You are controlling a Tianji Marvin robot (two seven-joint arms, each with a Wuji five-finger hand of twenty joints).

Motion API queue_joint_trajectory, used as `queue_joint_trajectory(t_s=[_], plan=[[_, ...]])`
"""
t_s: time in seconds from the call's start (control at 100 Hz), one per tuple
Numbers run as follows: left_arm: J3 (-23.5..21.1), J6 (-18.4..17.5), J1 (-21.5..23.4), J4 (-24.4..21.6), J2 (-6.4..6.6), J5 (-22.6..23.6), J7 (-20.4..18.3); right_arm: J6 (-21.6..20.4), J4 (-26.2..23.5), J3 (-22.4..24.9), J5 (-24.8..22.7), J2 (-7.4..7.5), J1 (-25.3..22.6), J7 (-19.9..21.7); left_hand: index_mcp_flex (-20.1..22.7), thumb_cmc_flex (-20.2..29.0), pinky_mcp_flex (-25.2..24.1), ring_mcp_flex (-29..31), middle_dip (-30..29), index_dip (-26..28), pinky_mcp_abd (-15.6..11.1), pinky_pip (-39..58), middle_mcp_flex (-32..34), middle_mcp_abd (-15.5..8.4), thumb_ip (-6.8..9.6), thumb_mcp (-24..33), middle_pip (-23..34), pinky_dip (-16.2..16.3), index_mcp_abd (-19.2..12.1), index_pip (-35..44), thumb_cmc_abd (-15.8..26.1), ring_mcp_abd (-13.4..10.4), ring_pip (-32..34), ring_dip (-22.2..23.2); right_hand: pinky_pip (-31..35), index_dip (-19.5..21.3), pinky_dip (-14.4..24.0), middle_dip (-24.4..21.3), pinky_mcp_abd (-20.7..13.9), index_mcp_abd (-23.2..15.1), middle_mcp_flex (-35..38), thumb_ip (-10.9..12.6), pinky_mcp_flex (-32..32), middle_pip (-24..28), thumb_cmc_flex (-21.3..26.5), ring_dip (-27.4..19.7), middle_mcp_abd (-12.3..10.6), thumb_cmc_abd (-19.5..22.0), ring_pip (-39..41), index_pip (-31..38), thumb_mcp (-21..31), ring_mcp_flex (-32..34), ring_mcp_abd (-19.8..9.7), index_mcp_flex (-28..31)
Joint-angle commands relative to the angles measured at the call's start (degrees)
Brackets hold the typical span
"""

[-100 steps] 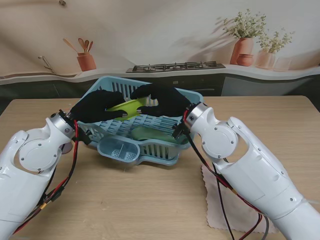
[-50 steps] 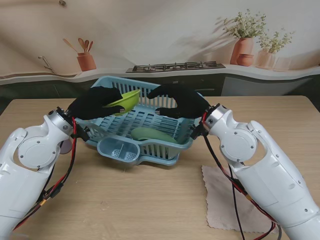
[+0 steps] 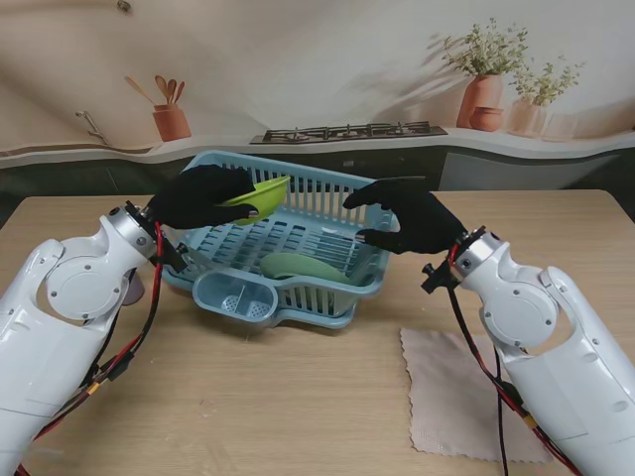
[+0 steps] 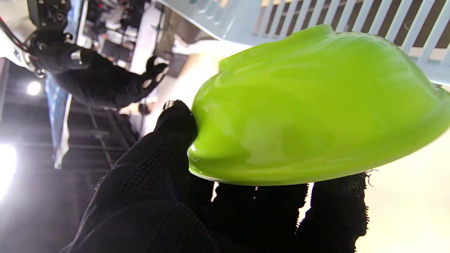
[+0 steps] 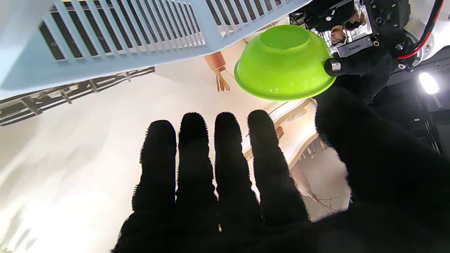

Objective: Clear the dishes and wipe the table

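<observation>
Wooden counter [image 3: 298, 397] carries a blue dish rack [image 3: 327, 203]; left hand [image 3: 198, 200] clamps a green bowl [image 3: 260, 196] at its ten o'clock, right hand [image 3: 412, 218], fingers spread and empty, at three o'clock.

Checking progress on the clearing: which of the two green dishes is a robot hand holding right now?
The bright lime bowl, gripped by the left robot hand above the rack's far-left part. The paler green dish lies untouched inside the rack.

Four black-gloved fingers [image 5: 225, 168] of the right hand [image 5: 267, 211] stretch out side by side, thumb apart, holding nothing. Beyond the fingertips, the left hand [image 5: 362, 66] grips a green bowl [image 5: 283, 63] beside the blue rack [image 5: 140, 38].
</observation>
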Motion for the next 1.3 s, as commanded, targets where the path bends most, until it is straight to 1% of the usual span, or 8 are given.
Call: queue_joint_trajectory(t_s=[0.0,0.31,0.33,0.35,0.4,0.67,0.92,1.29], plan=[[0.2,0.24,-0.78,0.17,-0.17,0.04,-0.47,-1.12,-0.15,0.93,-0.59,0.45,-1.66,-0.35,1.5,5.11,-0.25,1.47,1.43,0.42,0.85,2.88,-0.43,1.17,1.36,5.98,1.45,0.26,-5.46,3.42,3.2,0.9,2.02,0.76,2.12,1.09,1.13,1.17,-1.06,1.08,-1.65,1.95,0.71,2.17,1.53,1.51,0.58,1.4,2.7,1.27,-0.47,-0.31,0.72,-0.76],[1.3,1.3,-2.2,0.99,-0.23,-0.51,-0.89,-5.36,0.99,6.46,-5.06,-0.08,-7.38,-5.89,1.44,5.44,-0.26,1.36,1.28,0.1,0.84,2.91,-0.49,1.28,1.63,5.34,1.4,0.22,-5.43,3.29,3.35,0.93,1.86,0.55,11.65,7.22,6.15,6.3,-2.03,1.63,-0.74,2.36,3.81,16.2,7.92,8.56,1.48,3.74,18.01,15.09,-1.44,0.94,2.29,-2.53],[1.37,1.39,-2.25,1.0,-0.23,-0.54,-0.93,-5.63,1.11,6.76,-5.41,-0.13,-7.71,-6.33,1.44,5.47,-0.26,1.36,1.28,0.09,0.84,2.91,-0.5,1.28,1.65,5.32,1.4,0.21,-5.44,3.29,3.35,0.93,1.86,0.55,12.26,7.03,6.6,6.66,-2.04,1.53,-0.78,1.57,3.95,17.13,8.33,8.94,1.47,3.66,18.83,16.18,-1.92,0.85,2.23,-2.83],[1.42,1.49,-2.29,1.0,-0.22,-0.58,-0.98,-5.88,1.24,7.02,-5.76,-0.17,-8.01,-6.75,1.42,5.51,-0.26,1.37,1.26,0.07,0.84,2.91,-0.55,1.3,1.67,5.31,1.38,0.21,-5.43,3.28,3.35,0.93,1.86,0.54,12.5,4.42,7.16,6.77,-1.91,1.39,-0.61,0.59,4.14,17.77,8.68,9.16,1.36,3.56,19.39,18.24,-2.17,1.08,2.23,-3.11],[1.58,1.67,-2.39,1.04,-0.22,-0.67,-1.1,-6.4,1.54,7.66,-6.6,-0.24,-8.76,-7.54,1.42,5.51,-0.26,1.37,1.25,0.06,0.84,2.91,-0.55,1.31,1.69,5.24,1.38,0.21,-5.42,3.28,3.31,0.93,1.87,0.52,13.42,1.65,7.93,7.42,-1.87,1.04,-0.36,-1.09,4.39,19.29,9.49,9.76,1.13,3.28,20.74,22.19,-2.9,1.38,2.23,-3.8],[2.77,2.35,-3.02,1.78,-0.34,-0.13,-0.73,-7.31,3.16,9.43,-9.41,-0.57,-12.34,-10.86,1.53,5.58,-0.36,1.27,1.15,-0.14,0.74,2.82,-0.53,1.2,1.82,5.06,1.35,0.14,-5.52,3.21,3.24,0.93,1.83,0.43,15.74,1.69,9.54,9.79,-1.68,-0.96,0.45,-3.79,4.93,24.56,11.75,11.35,-0.7,2.4,24.24,33.46,-4.95,2.34,1.5,-6.17],[4.22,3.89,-4.21,2.89,-0.38,0.35,-1.06,-7.33,5.33,10.7,-11.8,-1.17,-15.05,-15.49,1.67,5.54,-0.49,1.15,0.95,-0.55,0.64,2.61,-0.48,1.16,1.86,5.2,1.12,0.01,-5.59,3.1,3.08,0.95,1.52,0.23,13.37,0.44,8.53,8.45,-1.4,0.25,-1.28,-2.87,3.69,22.35,10.44,10.19,-0.14,2.85,21.48,31.21,-4.36,0.64,1.68,-6.69],[8.22,7.09,-7.52,7.41,-1.04,2.12,1.03,-6.82,7.88,11.11,-13.19,-1.27,-15.24,-17.24,1.75,5.4,-0.69,1.1,0.59,-1.19,0.62,2.07,-0.4,1.13,1.84,5.64,0.87,-0.31,-5.76,3.28,2.81,0.98,0.73,-0.31,13.0,0.35,8.32,8.23,-1.1,0.52,-1.22,-2.81,3.63,22.17,10.61,9.97,-0.03,2.75,21.02,30.45,-4.32,0.66,1.86,-6.27]])
